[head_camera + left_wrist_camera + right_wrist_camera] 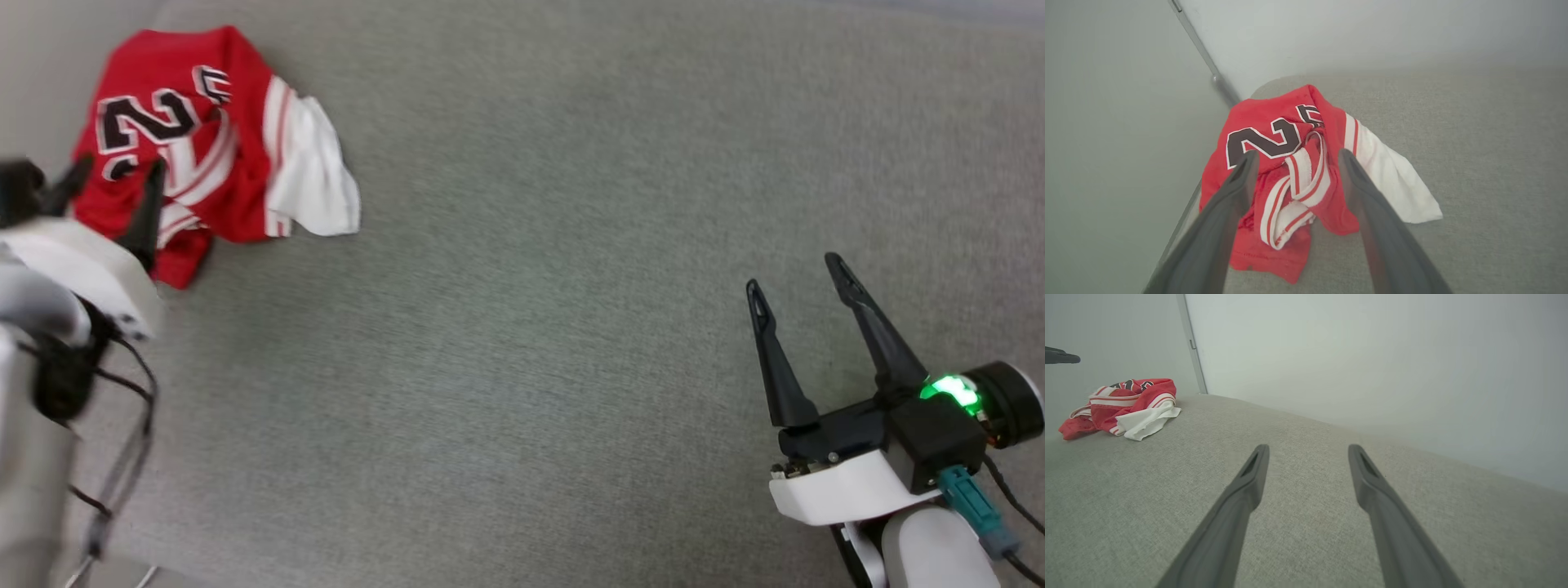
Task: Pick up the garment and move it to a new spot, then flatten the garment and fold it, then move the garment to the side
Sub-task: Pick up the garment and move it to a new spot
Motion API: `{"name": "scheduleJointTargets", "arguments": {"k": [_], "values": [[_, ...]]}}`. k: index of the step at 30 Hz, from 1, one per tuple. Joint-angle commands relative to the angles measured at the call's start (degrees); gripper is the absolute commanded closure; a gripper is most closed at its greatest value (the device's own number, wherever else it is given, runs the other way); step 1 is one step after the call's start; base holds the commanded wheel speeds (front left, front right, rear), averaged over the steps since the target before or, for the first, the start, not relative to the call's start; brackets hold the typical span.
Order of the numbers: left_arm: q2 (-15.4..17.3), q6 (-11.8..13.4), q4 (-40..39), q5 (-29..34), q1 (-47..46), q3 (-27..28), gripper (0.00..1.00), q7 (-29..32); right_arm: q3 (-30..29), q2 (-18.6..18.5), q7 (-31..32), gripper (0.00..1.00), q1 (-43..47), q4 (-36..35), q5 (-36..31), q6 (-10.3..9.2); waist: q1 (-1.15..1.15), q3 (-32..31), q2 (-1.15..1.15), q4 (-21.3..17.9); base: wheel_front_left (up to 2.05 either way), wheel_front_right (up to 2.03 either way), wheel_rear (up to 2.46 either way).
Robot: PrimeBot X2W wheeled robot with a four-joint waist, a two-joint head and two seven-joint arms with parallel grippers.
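Garment (204, 139) sits in a crumpled heap at the far-left corner of the table (571, 245), close to its rounded edge. Mostly red side up. One white sleeve (314, 171) lies splayed to the right, flat on the grey fabric top. The red-white striped trim (1298, 179) is bunched in the middle of the heap.

Left tool (118, 175) hangs over the heap with its fingers spread wide and nothing gripped. In the left wrist view the tool (1297, 157) points mostly forward, only slightly down, toward the heap. In the right wrist view one of its fingers (1061, 357) shows above the cloth (1126, 404) with a gap, so there's no contact. The left forearm comes in from the lower left of the head view and is blurred.

Right tool (793, 274) is well apart from the heap, at the lower right of the head view. Its fingers are wide and empty, low over bare table, aimed toward the pale wall (1372, 355). A green light (947, 390) is lit on its wrist.

Readability: you can make out a black, white-outlined "2" (1265, 139). The next digit is cut by a fold, and the rest of the print is buried. In the left wrist view both fingers cover the heap's lower flanks.
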Motion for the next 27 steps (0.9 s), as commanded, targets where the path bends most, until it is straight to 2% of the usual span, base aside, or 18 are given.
{"name": "scheduleJointTargets", "arguments": {"k": [1,8,13,18,22,23,24,25,27], "values": [[2.7,-0.1,0.9,-1.9,-2.8,-1.7,0.0,3.5,0.0,-0.4,-0.1,0.0,-1.4,-0.8,-0.3,-0.03,-0.01,4.9,0.0,-3.3,0.0,0.0,0.0],[14.2,0.0,4.3,-14.4,-12.6,-9.5,0.0,22.7,-0.3,-0.3,-0.1,0.0,-2.7,-2.0,-0.6,-0.02,-0.01,10.6,0.0,-6.7,0.0,0.0,0.0],[19.5,0.0,4.7,-22.0,-15.7,-12.9,0.0,32.1,0.0,-0.1,-0.1,0.0,-3.7,-2.6,-0.8,-0.03,-0.01,13.8,0.0,-8.9,0.0,0.0,0.0],[22.5,0.0,5.6,-26.0,-17.3,-14.6,0.0,37.5,0.0,0.1,-0.1,0.0,-4.2,-2.8,-0.9,-0.03,-0.01,16.2,0.0,-10.5,0.0,0.0,0.0],[22.2,0.0,7.1,-28.1,-17.6,-16.5,0.0,40.5,-0.2,0.3,0.0,0.0,-4.2,-2.8,-1.0,-0.03,-0.01,17.1,0.0,-10.9,0.0,0.0,0.0],[21.9,0.0,7.5,-28.7,-17.4,-17.3,0.11,41.5,-0.3,0.3,0.0,0.0,-4.2,-2.8,-1.1,-0.03,-0.01,17.2,0.0,-10.9,0.0,0.0,0.0],[21.5,-0.1,7.7,-29.3,-17.2,-17.9,0.69,42.1,-0.3,0.3,0.0,0.0,-4.2,-2.7,-1.1,-0.04,-0.01,17.2,0.0,-10.9,0.0,0.0,0.0],[21.2,-0.1,8.0,-29.9,-17.2,-18.1,1.0,42.1,-0.4,0.3,0.0,0.0,-4.2,-2.5,-1.1,-0.04,-0.01,17.1,0.0,-10.9,0.0,0.0,0.0],[20.7,-0.1,8.2,-30.4,-17.2,-18.6,1.0,41.1,-0.3,0.4,0.0,0.0,-4.4,-2.1,-1.4,-0.04,-0.01,16.4,0.0,-10.7,0.0,0.0,0.0]]}}
